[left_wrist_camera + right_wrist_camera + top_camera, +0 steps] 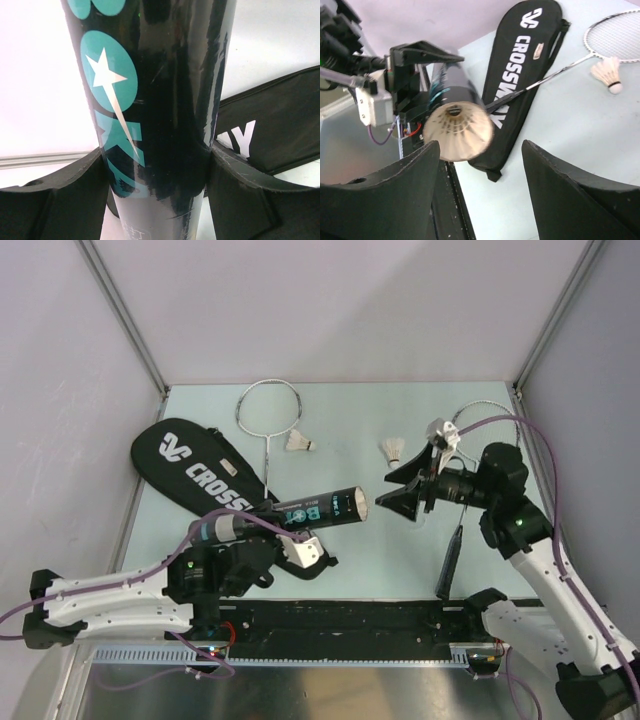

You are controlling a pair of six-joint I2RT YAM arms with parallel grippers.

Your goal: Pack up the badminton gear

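My left gripper (pixel 232 530) (pixel 157 170) is shut on the long black tube (pixel 300 513) (pixel 160 100) with teal lettering, holding it level above the table, mouth to the right. A white shuttlecock (pixel 458 131) sits in the tube's mouth (pixel 361 505), feathers outward. My right gripper (pixel 398 490) (pixel 480 150) is open and empty, just off that mouth. Two more shuttlecocks (pixel 298 443) (pixel 392 450) lie on the table. The black racket bag (pixel 200 470) (pixel 520 75) lies at the left. One racket (pixel 268 410) (pixel 615 35) lies beside it, another (pixel 480 412) under my right arm.
The second racket's black handle (pixel 449 562) points at the near edge, right of centre. Grey walls close in the table on three sides. A black rail (pixel 350 620) runs along the front between the arm bases.
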